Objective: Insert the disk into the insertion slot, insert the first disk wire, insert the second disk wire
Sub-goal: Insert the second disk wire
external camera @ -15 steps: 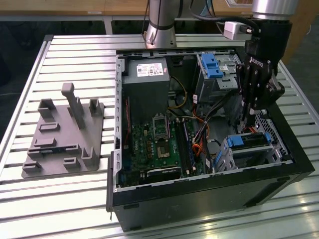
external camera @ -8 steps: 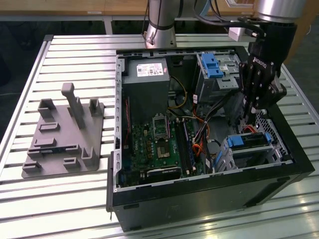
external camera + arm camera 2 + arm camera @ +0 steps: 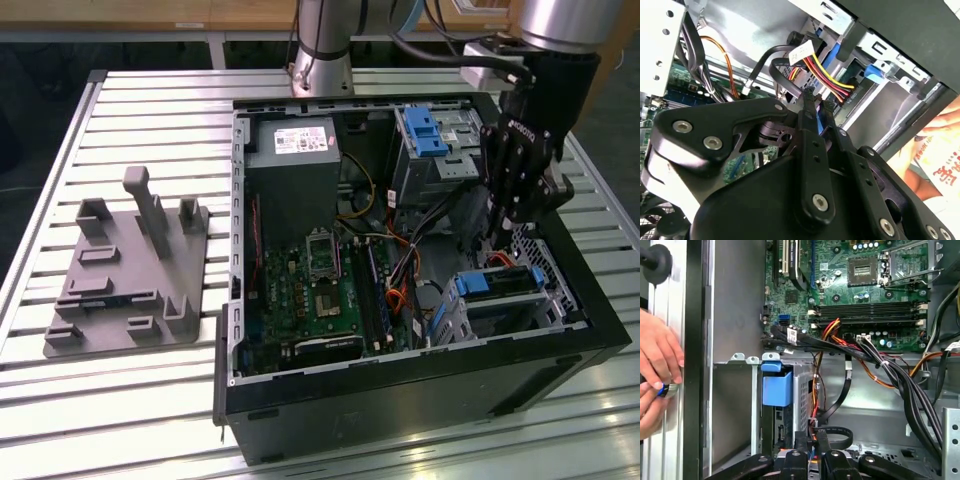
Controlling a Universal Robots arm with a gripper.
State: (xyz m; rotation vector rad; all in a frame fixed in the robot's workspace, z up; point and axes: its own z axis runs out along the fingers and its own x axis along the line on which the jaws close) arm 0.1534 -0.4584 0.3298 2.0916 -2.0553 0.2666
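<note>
Gripper lowered into open black computer case [image 3: 420, 400], over the drive corner.

The grey perforated sheet-metal drive cage [image 3: 545, 310] is seen just below the black gripper [image 3: 500, 235], with the silver, blue-framed disk [image 3: 500, 283] seated in it. The fingers [image 3: 809, 112] are pressed nearly together, pinching a small black cable connector [image 3: 816, 120] beside the red-yellow-black wire bundle [image 3: 827, 77]. A person's hand [image 3: 657, 352] rests outside the case wall.
</note>
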